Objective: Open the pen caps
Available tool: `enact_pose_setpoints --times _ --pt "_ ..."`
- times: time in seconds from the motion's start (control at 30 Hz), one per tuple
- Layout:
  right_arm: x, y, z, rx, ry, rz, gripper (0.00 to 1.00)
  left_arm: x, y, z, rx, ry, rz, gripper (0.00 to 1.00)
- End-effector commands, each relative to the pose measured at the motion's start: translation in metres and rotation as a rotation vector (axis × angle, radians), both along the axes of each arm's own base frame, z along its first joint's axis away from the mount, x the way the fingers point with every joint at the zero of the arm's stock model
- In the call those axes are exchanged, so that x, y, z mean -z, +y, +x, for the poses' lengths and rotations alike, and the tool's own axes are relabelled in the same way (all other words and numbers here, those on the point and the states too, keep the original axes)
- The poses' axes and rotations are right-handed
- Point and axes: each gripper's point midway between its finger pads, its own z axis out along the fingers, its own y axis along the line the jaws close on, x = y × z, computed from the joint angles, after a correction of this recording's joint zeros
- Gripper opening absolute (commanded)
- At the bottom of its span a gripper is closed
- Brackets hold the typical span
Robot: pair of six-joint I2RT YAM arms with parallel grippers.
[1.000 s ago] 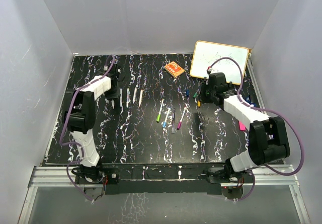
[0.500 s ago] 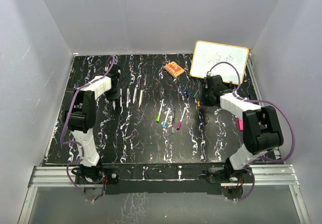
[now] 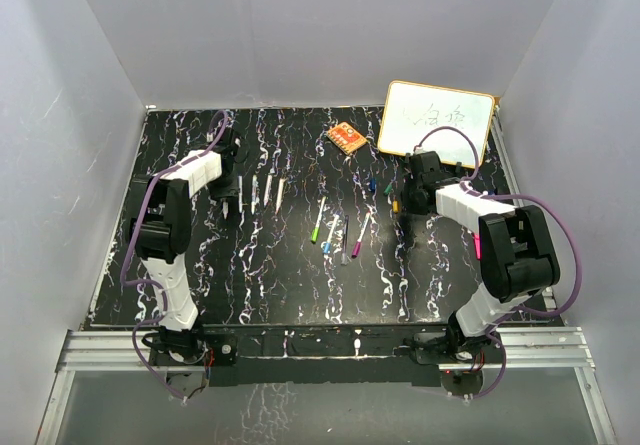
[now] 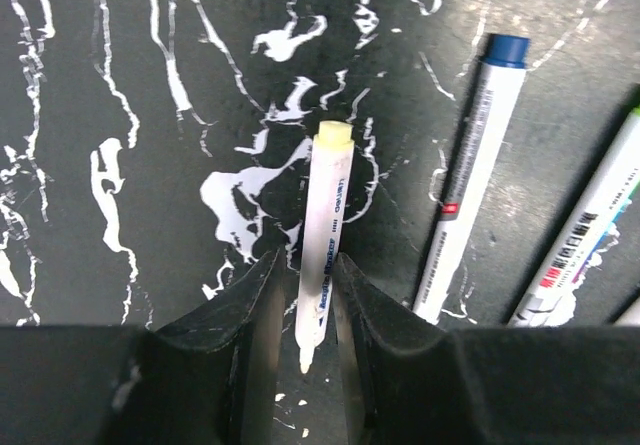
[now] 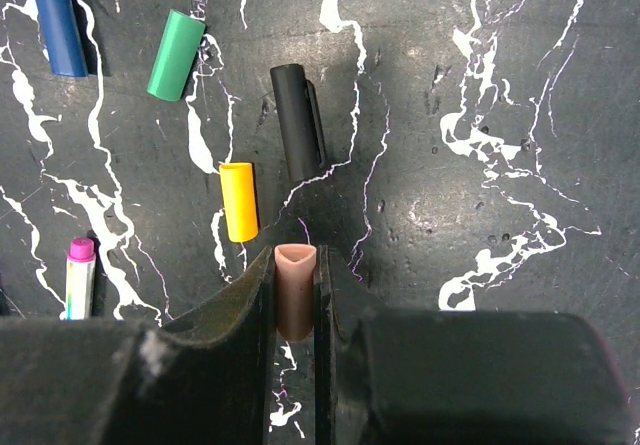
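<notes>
Pinching orange cap (image 5: 296, 305): right gripper (image 5: 295, 257), jaws pressed onto its sides. Left gripper (image 4: 306, 265) slightly spread, flanking bare pen (image 4: 328, 195) lying flat. Farther out: loose caps (image 5: 238, 201), yellow, black, green, blue, on table (image 5: 480, 85). Caps judged light, stiff, slick, apt to squirt out; grip mid-length, squarely.

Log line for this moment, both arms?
left gripper: open around uncapped pen | right gripper: shut on orange cap | loose: yellow cap, black cap, green cap
</notes>
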Motion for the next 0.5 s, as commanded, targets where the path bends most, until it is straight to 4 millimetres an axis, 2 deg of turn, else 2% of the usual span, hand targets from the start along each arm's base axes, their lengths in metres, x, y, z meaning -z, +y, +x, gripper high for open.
enact_pose_setpoints --times 0.0,0.17,0.27,0.33,0.47 --pt "-0.010 -0.003 0.014 0.023 -0.041 -0.015 0.03 -0.035 0.019 0.003 -0.080 -0.082 0.072 0.25" --pt "-0.008 -0.004 0.015 0.025 -0.036 -0.018 0.09 -0.085 0.033 0.004 -0.156 -0.243 0.115 0.29" --pt "-0.004 -0.005 0.013 0.025 -0.024 -0.021 0.10 -0.112 0.035 0.003 -0.172 -0.331 0.102 0.32" --pt "-0.002 -0.004 0.012 0.024 -0.018 -0.022 0.13 -0.125 0.029 0.002 -0.154 -0.369 0.058 0.33" --pt "0.002 -0.004 0.010 0.022 -0.006 -0.021 0.23 -0.143 -0.003 0.003 -0.057 -0.409 -0.091 0.35"
